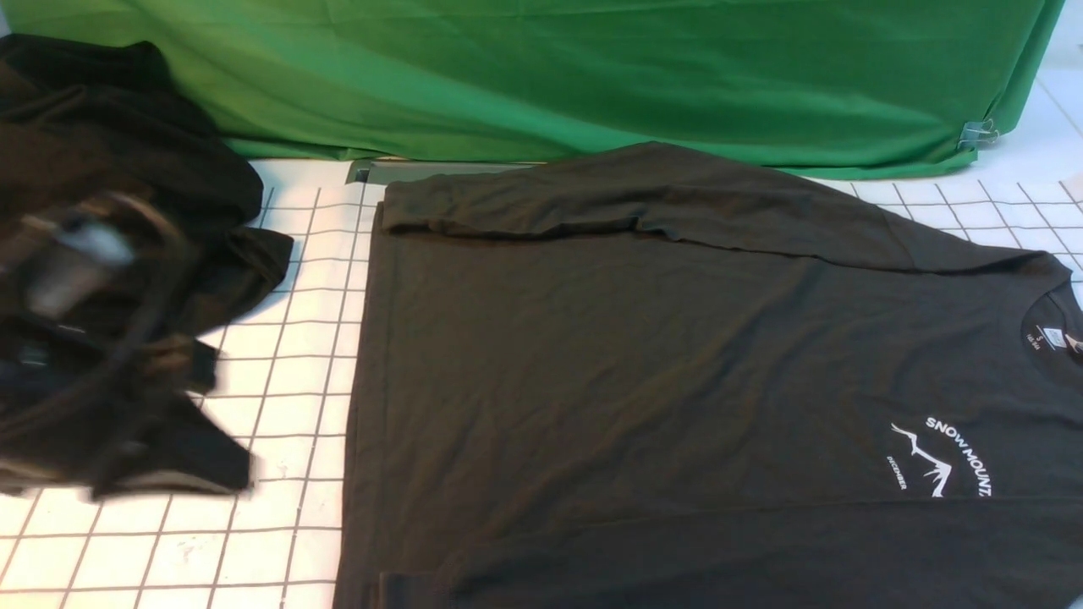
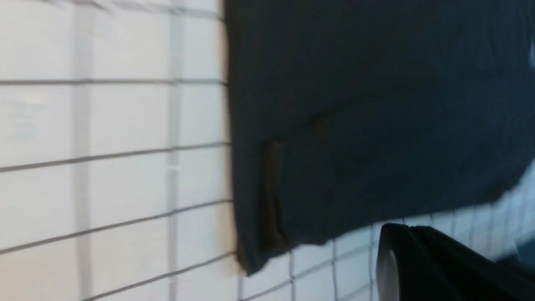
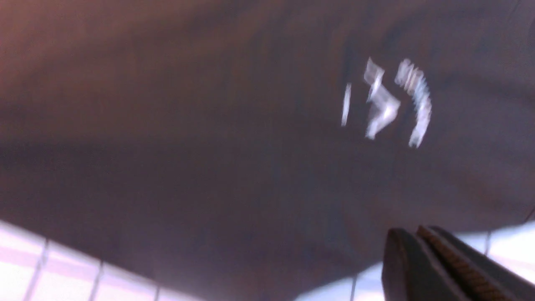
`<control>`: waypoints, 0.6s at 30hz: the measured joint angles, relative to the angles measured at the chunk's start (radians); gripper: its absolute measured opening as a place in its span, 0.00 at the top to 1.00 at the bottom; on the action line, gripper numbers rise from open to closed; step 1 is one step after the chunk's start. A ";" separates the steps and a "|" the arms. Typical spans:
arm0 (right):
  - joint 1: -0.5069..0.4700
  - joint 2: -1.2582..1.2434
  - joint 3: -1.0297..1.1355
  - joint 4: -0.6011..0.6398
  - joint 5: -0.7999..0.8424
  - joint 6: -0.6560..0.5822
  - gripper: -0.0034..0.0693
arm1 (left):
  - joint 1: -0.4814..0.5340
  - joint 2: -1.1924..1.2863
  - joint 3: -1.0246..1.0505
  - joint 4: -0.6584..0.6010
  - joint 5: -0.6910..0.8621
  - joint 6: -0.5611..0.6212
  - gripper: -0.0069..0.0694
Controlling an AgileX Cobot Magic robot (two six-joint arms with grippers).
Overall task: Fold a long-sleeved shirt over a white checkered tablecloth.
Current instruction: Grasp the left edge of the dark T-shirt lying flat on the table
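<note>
Black right gripper point(image 3: 411, 235): fingers pressed flat together, one ribbed pad edge showing, nothing between them. It hangs above an edge of the long-sleeved shirt point(image 1: 634, 355), with grid squares just past the tips and the white print point(image 3: 384, 100) further off (blurred).

The left gripper point(image 2: 401, 240) is a dark closed mass, also blurred, with nothing pinched that shows. It is over the white checkered tablecloth point(image 1: 288, 406), just beside the shirt's hem corner.

Front view:
- The shirt lies flat on the tablecloth, chest up, hem to the robot's left, collar at the right edge.
- The "SNOW MOUNT" print and the neck label point(image 1: 1052, 338) are visible.
- One sleeve point(image 1: 643, 203) is folded across the far side.
- The left arm point(image 1: 93, 279) is a blur in front of the heap of black cloth point(image 1: 127, 127) at far left.
- The green backdrop point(image 1: 541, 76) is behind, with a clip point(image 1: 977, 133) at its right corner.
</note>
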 joint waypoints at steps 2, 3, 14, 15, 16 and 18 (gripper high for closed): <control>0.000 0.040 0.000 0.000 0.017 -0.011 0.92 | -0.076 0.048 0.000 -0.009 -0.023 0.018 0.88; 0.000 0.050 0.000 -0.001 0.020 -0.012 0.92 | -0.086 0.053 0.000 -0.008 -0.029 0.019 0.88; 0.000 0.134 0.000 -0.002 0.013 -0.014 0.86 | -0.421 0.296 0.001 0.358 -0.359 -0.278 0.66; 0.000 0.134 0.000 -0.003 0.010 -0.014 0.86 | -0.424 0.311 0.001 0.345 -0.390 -0.267 0.64; 0.000 0.134 0.000 -0.003 0.008 -0.014 0.85 | -0.425 0.329 0.000 0.332 -0.410 -0.254 0.62; 0.000 0.134 0.000 -0.003 0.006 -0.014 0.86 | -0.426 0.352 -0.001 0.307 -0.439 -0.233 0.60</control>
